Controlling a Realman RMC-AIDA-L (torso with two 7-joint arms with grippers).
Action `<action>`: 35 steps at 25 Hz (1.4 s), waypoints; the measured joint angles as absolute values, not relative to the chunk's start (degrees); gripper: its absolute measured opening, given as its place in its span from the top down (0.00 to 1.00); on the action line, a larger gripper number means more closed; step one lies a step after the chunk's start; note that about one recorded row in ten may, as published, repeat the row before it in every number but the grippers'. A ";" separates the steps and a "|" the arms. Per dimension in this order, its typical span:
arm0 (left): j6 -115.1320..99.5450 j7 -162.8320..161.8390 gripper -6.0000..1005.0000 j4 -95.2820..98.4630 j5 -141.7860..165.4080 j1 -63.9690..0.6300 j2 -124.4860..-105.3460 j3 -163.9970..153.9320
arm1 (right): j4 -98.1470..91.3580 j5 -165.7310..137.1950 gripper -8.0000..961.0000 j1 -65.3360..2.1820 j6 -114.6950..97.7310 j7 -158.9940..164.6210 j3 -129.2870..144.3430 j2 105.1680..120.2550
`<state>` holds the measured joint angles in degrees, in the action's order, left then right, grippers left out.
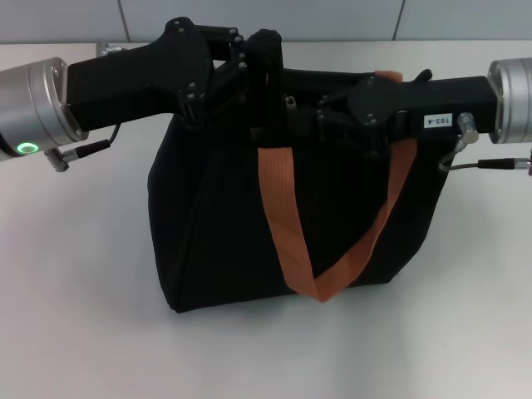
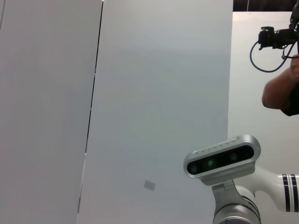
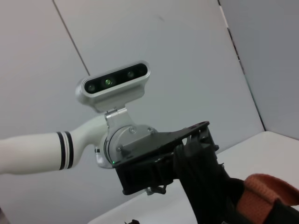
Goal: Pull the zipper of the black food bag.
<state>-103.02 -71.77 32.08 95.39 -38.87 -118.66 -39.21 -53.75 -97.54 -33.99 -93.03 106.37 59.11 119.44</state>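
Zipper (image 1: 293,101) shows only as a small silver glint on the top edge of the black food bag (image 1: 224,224), between the two arms; the bag stands upright on the white surface (image 1: 75,291), one orange strap (image 1: 287,224) looping down its front. Left end effector (image 1: 249,79) is at the bag's top left, apparently clenched on the fabric, though the grip is too dark to tell. Right end effector (image 1: 328,112) sits just beside the tab; whether it grasps the tab cannot be told either. A good pull would likely need the left side bracing the bag taut while the right draws straight along the zip line, not upward. Pale grey wall panels (image 2: 163,84) stand behind
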 joint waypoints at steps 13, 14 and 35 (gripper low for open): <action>-103.18 -71.69 0.98 32.00 95.33 -38.84 -118.72 -39.55 | -56.93 -95.78 0.99 -34.07 -93.08 118.88 57.29 118.12; -103.22 -71.69 0.98 31.99 95.34 -38.84 -118.73 -39.55 | -56.71 -96.55 0.99 -34.89 -92.95 120.64 57.29 117.75; -103.46 -71.63 0.97 32.00 94.79 -38.40 -118.74 -39.55 | -67.07 -110.02 0.99 -37.72 -92.49 137.16 57.78 117.81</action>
<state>-103.46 -71.63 32.00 94.80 -38.40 -118.74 -39.55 -67.07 -110.02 -37.72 -92.49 137.16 57.78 117.81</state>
